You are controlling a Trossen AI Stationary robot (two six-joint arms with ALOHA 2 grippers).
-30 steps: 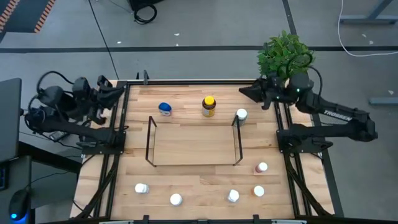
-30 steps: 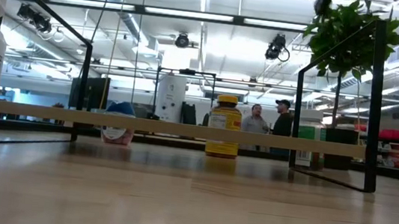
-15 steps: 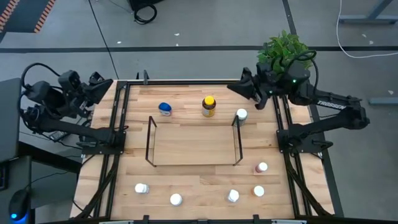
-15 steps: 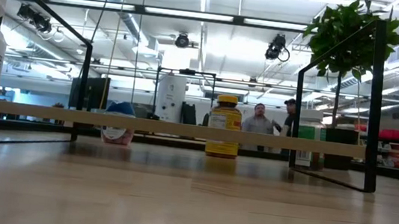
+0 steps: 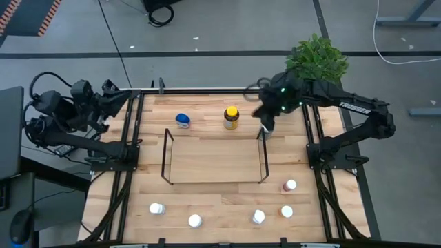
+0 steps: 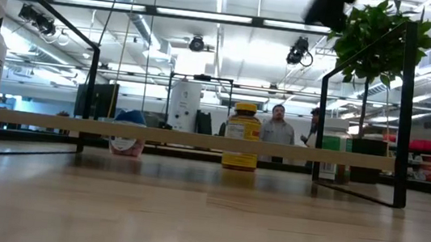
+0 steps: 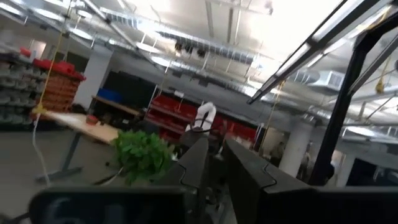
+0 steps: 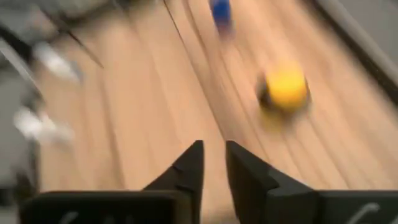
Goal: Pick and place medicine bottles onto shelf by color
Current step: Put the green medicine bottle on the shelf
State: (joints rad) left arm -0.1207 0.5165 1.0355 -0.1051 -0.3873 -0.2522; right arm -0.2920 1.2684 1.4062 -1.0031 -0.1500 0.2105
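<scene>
My right arm reaches in from three o'clock, right gripper (image 5: 264, 118) up at one o'clock, fingers (image 8: 189, 165) slightly parted. Left gripper (image 5: 124, 96) waits at ten o'clock, fingers (image 7: 198, 163) narrowly apart.

Yellow-capped amber bottle (image 5: 231, 118); blue-capped bottle (image 5: 182, 120)

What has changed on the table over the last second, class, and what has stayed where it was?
The right gripper has swung from beside the plant out over the table, above the far right end of the shelf. It holds nothing. The left gripper waits at the far left corner. Every bottle, including the yellow-capped bottle, stayed put.
</scene>
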